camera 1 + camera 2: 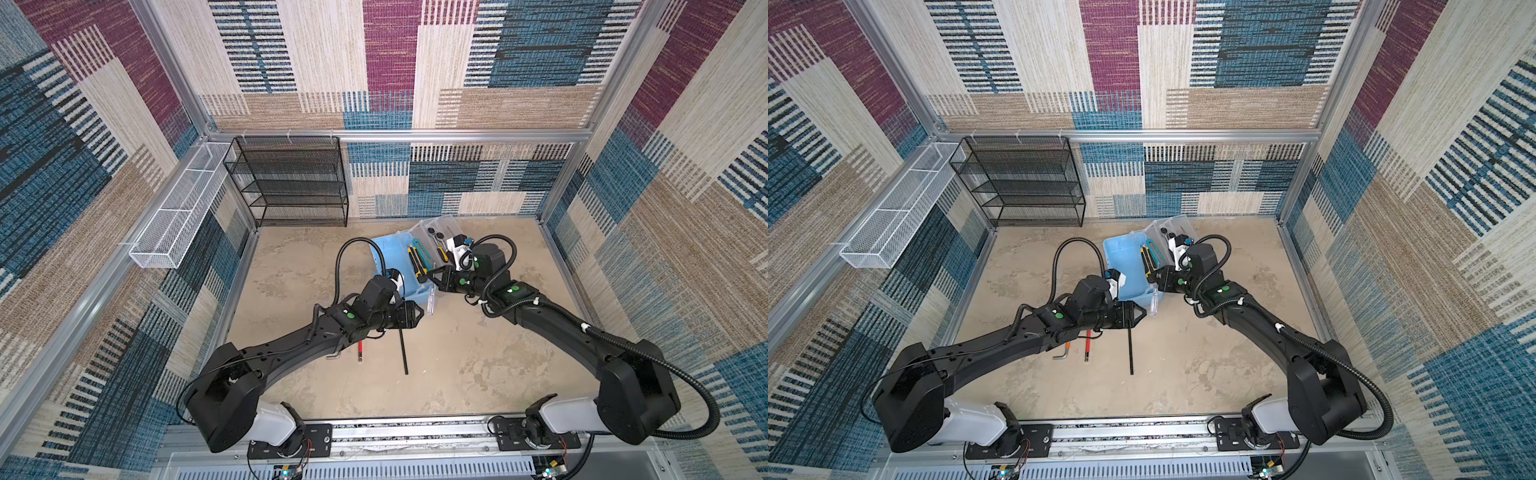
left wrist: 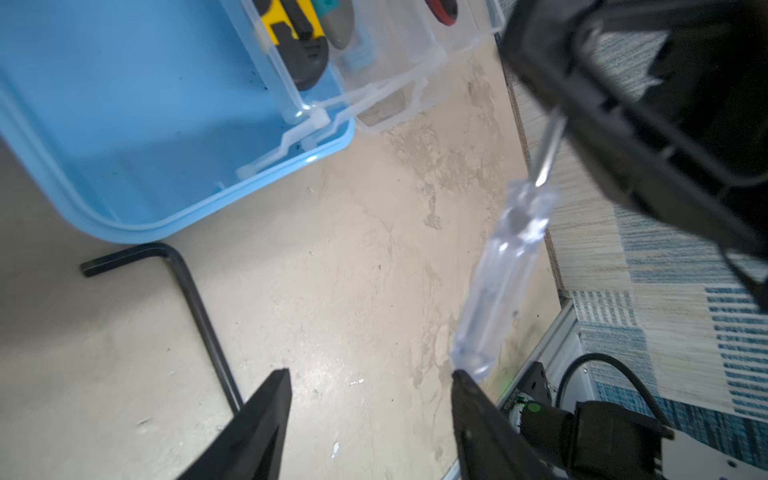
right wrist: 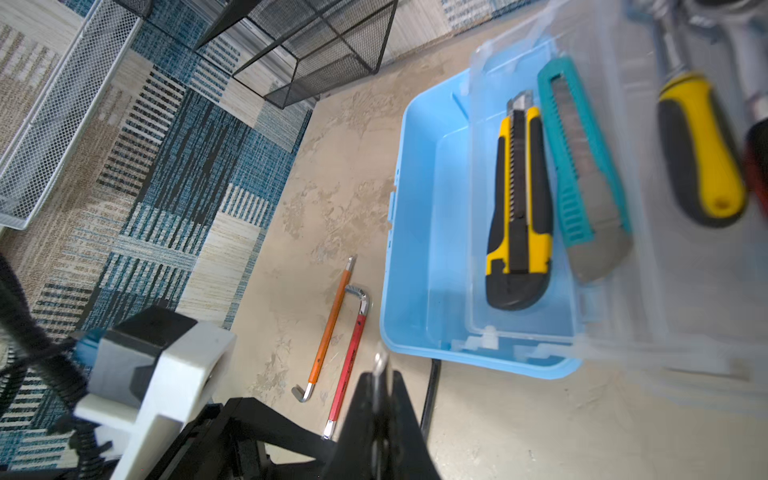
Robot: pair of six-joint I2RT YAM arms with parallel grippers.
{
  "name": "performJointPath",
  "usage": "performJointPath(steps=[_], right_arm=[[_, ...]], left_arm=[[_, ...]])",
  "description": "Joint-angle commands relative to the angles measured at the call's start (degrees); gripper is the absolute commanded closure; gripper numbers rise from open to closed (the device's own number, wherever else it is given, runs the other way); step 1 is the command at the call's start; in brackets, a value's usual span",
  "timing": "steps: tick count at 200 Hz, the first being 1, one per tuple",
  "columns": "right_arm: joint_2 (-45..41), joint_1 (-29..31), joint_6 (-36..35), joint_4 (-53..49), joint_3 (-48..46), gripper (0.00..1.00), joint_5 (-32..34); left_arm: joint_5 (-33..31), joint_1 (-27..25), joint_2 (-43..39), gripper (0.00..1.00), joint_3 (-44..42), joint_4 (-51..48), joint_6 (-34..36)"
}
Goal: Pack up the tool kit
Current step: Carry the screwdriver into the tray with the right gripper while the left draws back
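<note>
Tabletop [image 3: 332,208] bears light-blue case [image 3: 419,216], its clear tray [image 3: 482,174] holding yellow knife [image 3: 519,199], teal knife [image 3: 582,174].

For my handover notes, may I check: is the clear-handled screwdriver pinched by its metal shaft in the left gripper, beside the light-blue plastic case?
Not quite: the right gripper pinches the clear-handled screwdriver by its metal shaft, beside the light-blue plastic case. The left wrist view shows the left gripper open, the shaft in the other one.
</note>
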Motion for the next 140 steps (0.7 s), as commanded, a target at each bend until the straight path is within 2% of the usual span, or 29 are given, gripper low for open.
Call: performJointPath(steps=[1, 23, 51, 104, 140], right_arm=[[0.2, -3.0, -7.6, -6.1, 4.3, 1.0, 1.9], [2.7, -7.2, -13.3, -10.5, 10.0, 1.0, 4.9], [8.3, -10.5, -19.5, -14.1, 18.5, 1.0, 8.5], [22.2, -11.4, -28.1, -19.1, 33.8, 1.0, 16.3], [28.7, -11.4, -31.6, -21.1, 40.4, 1.0, 20.6]], left_arm=[[-5.5, 0.2, -2.5, 0.29, -1.3, -2.5, 0.9], [-9.0, 0.4, -5.1, 0.21, -2.4, -5.1, 2.2], [-11.9, 0.7, -7.4, 0.16, -3.1, -9.3, 3.4], [-14.8, 1.5, -11.2, 0.1, -6.3, -11.7, 3.1], [-15.3, 2.3, -12.9, 0.09, -7.6, -13.1, 2.9]])
